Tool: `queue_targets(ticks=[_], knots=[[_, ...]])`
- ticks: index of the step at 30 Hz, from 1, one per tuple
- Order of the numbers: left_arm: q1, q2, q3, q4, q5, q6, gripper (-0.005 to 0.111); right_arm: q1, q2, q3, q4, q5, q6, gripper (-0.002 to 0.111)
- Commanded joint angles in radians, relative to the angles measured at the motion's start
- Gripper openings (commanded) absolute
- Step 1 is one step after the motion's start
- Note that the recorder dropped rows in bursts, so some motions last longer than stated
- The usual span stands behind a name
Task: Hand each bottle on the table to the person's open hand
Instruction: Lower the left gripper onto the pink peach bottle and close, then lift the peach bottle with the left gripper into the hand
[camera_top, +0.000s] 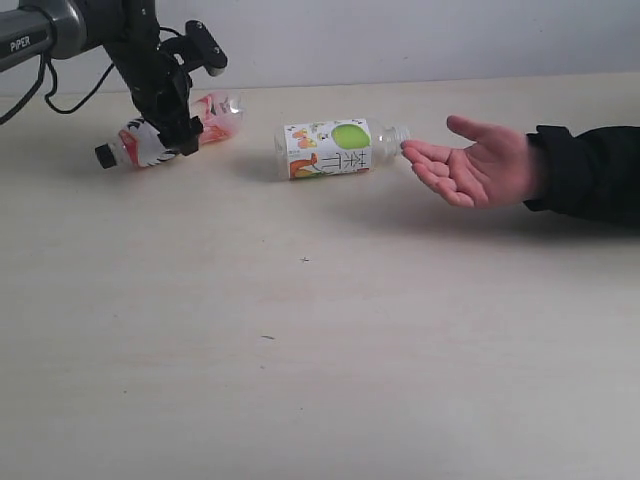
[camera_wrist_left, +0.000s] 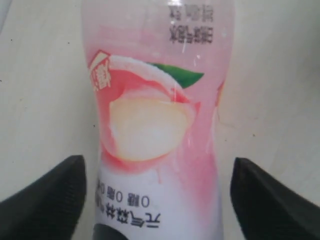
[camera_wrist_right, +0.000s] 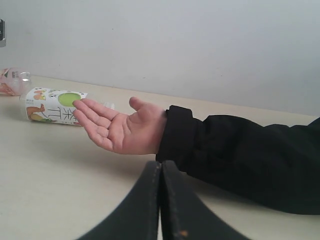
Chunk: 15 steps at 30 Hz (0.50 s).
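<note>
The pink-red bottle (camera_top: 215, 112) with a black cap lies on its side on the table (camera_top: 300, 350) at the back left. My left gripper (camera_top: 176, 128) straddles its middle, open. In the left wrist view the pink-red bottle (camera_wrist_left: 160, 100) lies between the two black fingers (camera_wrist_left: 45, 200), with a thin gap on each side. A green-spotted bottle (camera_top: 328, 148) lies near the middle, its neck almost at the fingertips of the person's open hand (camera_top: 478, 165). My right gripper (camera_wrist_right: 161, 172) is shut and empty, held well above the table in front of the hand (camera_wrist_right: 120, 130). The other bottles are out of view.
The person's black jacket sleeve (camera_top: 590, 175) stretches in from the right edge. In the right wrist view the green-spotted bottle (camera_wrist_right: 52, 106) lies behind the hand, against a grey wall (camera_wrist_right: 175, 45). Bare tabletop spreads toward the front.
</note>
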Motion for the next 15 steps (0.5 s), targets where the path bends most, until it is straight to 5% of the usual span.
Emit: queue_targets(ticks=[1,4,15], knots=[[0.003,-0.001,-0.006,0.008,0.012,-0.01,0.041,-0.004,-0.006,0.005,-0.001,-0.011,-0.004,0.0],[0.003,-0.003,-0.006,0.008,0.045,-0.01,-0.001,-0.004,-0.006,0.005,-0.001,-0.011,-0.004,0.0],[-0.003,-0.096,-0.006,0.005,0.083,-0.191,0.0,-0.004,-0.006,0.005,-0.001,-0.011,-0.004,0.0]])
